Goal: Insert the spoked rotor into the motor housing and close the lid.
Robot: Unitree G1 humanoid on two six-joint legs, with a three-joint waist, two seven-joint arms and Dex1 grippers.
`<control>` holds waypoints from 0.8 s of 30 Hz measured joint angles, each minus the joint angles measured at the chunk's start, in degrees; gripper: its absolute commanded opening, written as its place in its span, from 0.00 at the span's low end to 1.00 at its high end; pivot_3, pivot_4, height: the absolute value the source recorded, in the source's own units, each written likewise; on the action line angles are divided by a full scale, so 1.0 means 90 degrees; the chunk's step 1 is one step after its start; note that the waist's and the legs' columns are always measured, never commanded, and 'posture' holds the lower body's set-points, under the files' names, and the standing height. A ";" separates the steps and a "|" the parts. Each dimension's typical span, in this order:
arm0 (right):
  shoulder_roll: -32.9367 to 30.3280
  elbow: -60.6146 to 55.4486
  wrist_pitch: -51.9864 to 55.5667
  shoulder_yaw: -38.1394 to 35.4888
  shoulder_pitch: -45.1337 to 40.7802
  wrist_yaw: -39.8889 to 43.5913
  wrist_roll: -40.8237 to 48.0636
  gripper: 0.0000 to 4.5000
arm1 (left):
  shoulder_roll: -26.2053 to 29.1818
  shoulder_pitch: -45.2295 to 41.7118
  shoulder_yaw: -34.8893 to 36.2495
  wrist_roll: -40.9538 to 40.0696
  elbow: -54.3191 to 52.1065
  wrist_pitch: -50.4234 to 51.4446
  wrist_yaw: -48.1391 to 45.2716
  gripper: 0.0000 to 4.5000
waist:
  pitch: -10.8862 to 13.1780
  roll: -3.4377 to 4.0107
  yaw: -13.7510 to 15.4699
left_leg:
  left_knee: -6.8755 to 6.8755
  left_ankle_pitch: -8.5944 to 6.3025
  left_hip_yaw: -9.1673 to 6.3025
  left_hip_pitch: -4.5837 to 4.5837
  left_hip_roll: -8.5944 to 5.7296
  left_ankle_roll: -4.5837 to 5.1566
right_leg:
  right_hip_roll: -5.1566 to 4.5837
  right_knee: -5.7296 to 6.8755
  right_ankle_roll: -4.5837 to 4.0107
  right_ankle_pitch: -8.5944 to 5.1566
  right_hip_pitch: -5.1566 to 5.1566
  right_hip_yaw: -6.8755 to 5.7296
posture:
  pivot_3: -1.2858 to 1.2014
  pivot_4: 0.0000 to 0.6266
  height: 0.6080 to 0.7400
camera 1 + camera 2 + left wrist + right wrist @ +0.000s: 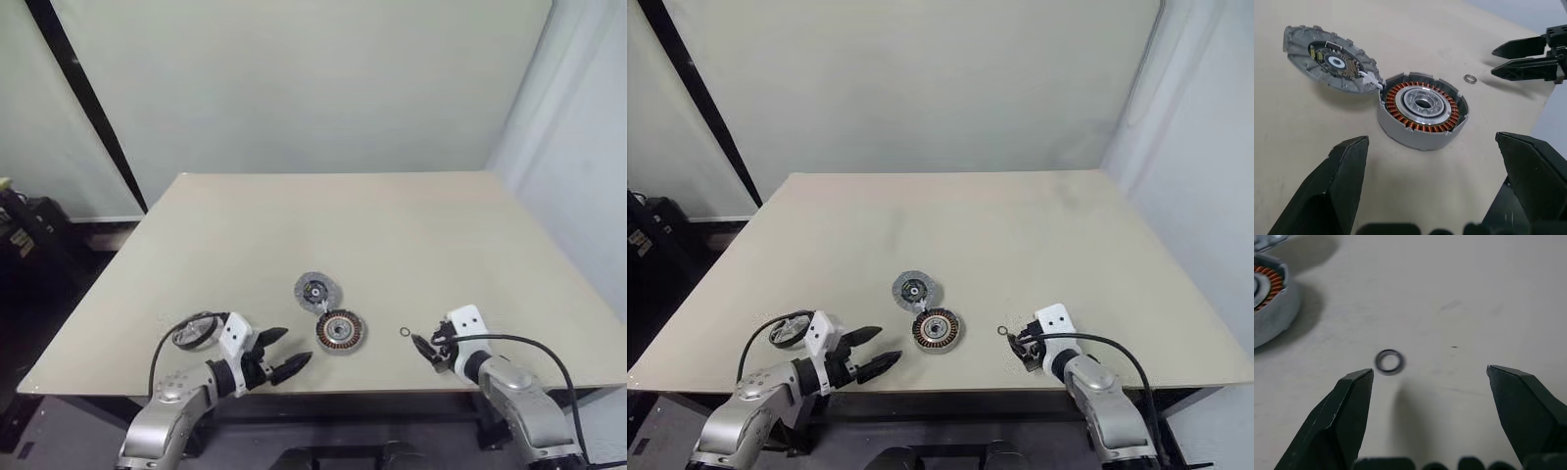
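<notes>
Left eye view is showing a big tan table (pixel 392 225) with small parts lying near its front edge. The motor housing (pixel 341 331) is sitting flat on the table, with its ring of copper wire facing up. The lid (pixel 317 292) is lying just behind it and a bit to the left, leaning open, and its edge is touching the housing's rim. A small white piece is joining the two where they meet. The spoked rotor (pixel 195 332) is lying far off to the left, close to the table's edge, and a black cable is curving around it.

The left gripper (pixel 279 354) is hovering low between the rotor and the housing, pointing toward the housing. Its two black fingers are standing wide apart and holding nothing. The right gripper (pixel 425 347) is hovering on the other side, pointing left. Its fingers are also standing wide apart and holding nothing. A tiny dark ring (pixel 1389 362) is lying on the table just in front of the right gripper's fingertips.
</notes>
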 measured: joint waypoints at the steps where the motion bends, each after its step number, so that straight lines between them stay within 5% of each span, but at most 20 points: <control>1: 0.0035 0.0063 0.0029 0.0021 -0.0072 -0.0005 0.0000 0.90 | -0.0002 -0.0004 -0.0001 0.0002 0.0019 -0.0012 -0.0003 0.99 | 0.0000 0.0000 -0.0001 | 0.0000 0.0000 0.0002 -0.0001 0.0000 0.0000 | 0.0000 0.0000 0.0000 0.0000 0.0000 0.0001 | 0.52 0.00 1.00; 19: 0.0212 0.0901 0.0029 0.0497 -0.0616 0.0086 -0.0023 0.90 | -0.0133 0.0096 -0.0118 0.0084 0.0018 -0.0081 0.0015 0.99 | -0.0001 0.0000 -0.0001 | -0.0004 0.0001 -0.0001 0.0002 -0.0001 0.0004 | 0.0002 0.0002 0.0000 0.0000 0.0003 0.0000 | 0.52 0.00 1.00; 24: 0.0223 0.0998 -0.0015 0.0507 -0.0665 0.0072 -0.0097 0.62 | -0.0160 0.0190 -0.0125 0.0096 0.0001 -0.0089 0.0066 1.00 | -0.0001 0.0000 -0.0001 | -0.0003 0.0001 -0.0001 0.0003 0.0000 0.0003 | 0.0002 0.0002 0.0000 0.0000 0.0002 -0.0001 | 0.52 0.00 1.00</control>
